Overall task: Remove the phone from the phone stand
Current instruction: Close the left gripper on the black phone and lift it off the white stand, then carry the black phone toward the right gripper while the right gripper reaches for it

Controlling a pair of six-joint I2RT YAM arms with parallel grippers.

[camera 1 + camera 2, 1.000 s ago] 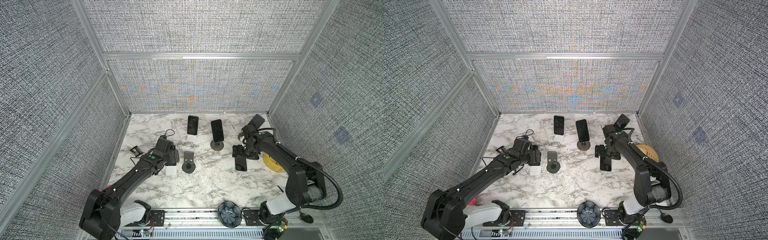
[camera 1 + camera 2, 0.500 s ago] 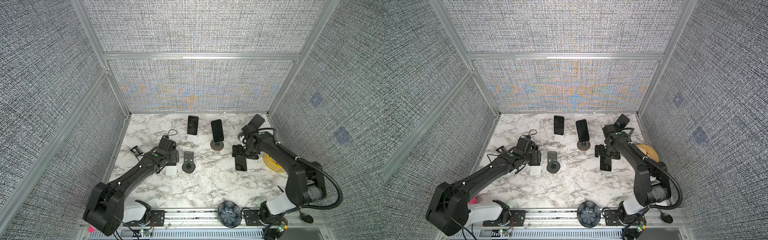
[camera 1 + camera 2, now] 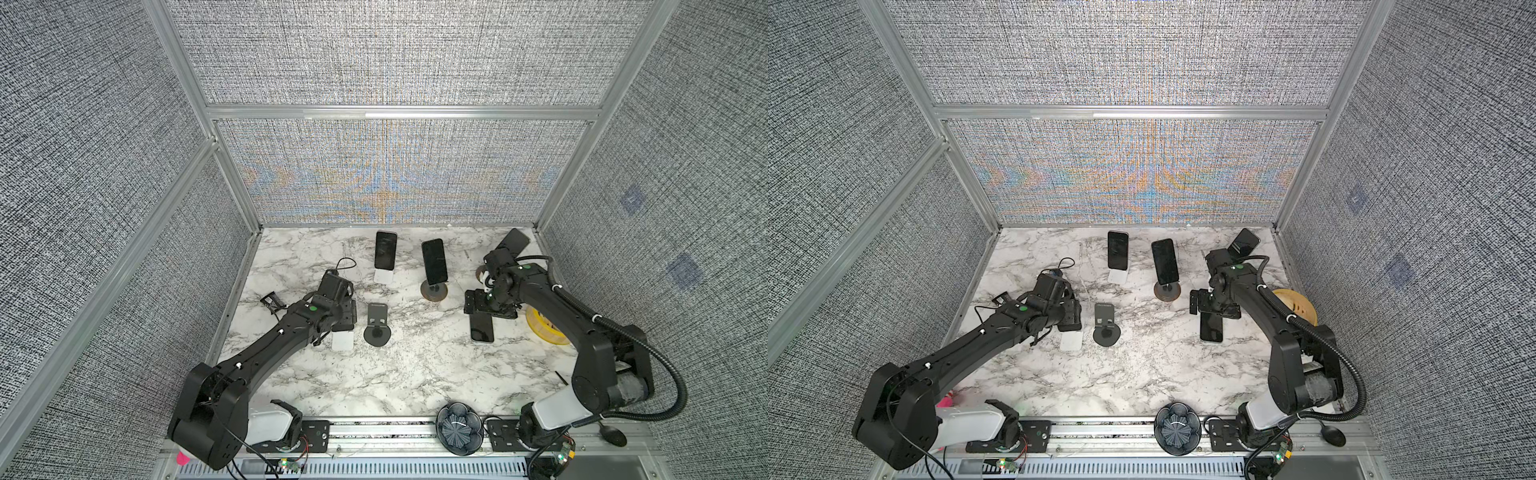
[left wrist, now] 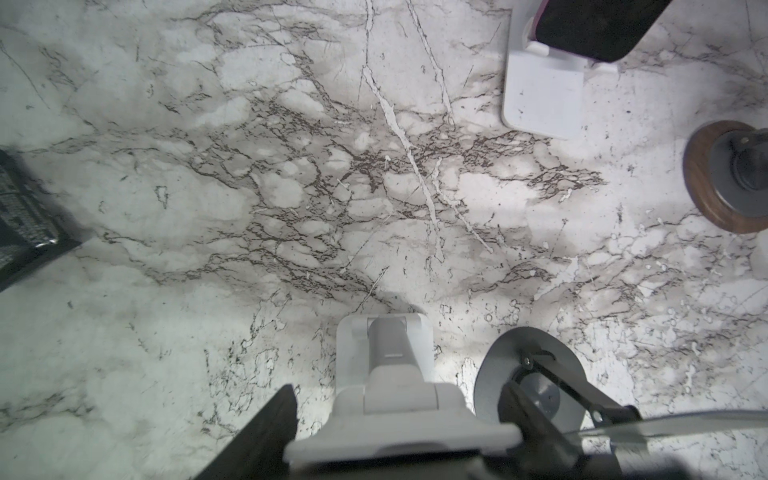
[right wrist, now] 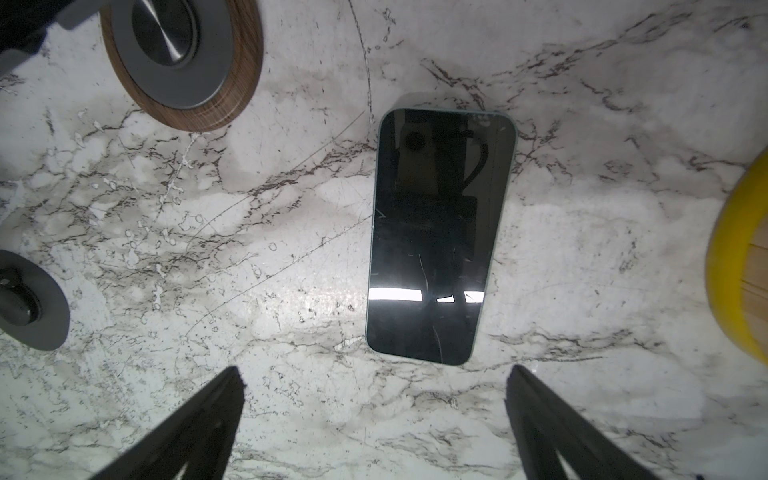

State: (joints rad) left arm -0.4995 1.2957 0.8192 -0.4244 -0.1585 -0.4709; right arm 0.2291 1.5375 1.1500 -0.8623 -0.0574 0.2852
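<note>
In both top views the left gripper [image 3: 345, 318] sits low over the white phone stand [image 3: 343, 342], whose foot shows from under it. A dark slab beneath the gripper could be a phone, but it cannot be told from the gripper's own body. A grey disc-foot stand [image 3: 377, 328] is just beside this gripper, on its inner side. The right gripper [image 3: 490, 309] hovers over the marble tabletop [image 3: 415, 374], with the flat phone [image 3: 482, 330] lying screen-up just ahead of its tips and a yellow spool [image 3: 544, 328] near its outer side.

In the left wrist view the stand's white back plate and grey hinge fill the space between the jaws. The dark fingers come up on either side of the plate, but their bases are blurred, so it cannot be told whether the jaws are clenched on anything. Well beyond the tips a second white stand [image 4: 544, 95] carries a black phone [image 4: 594, 29].

In the right wrist view the jaws are spread wide – released – and the flat phone rests on the marble just beyond them, touching neither finger, with a wood-rimmed stand base [image 5: 183, 58] farther off
</note>
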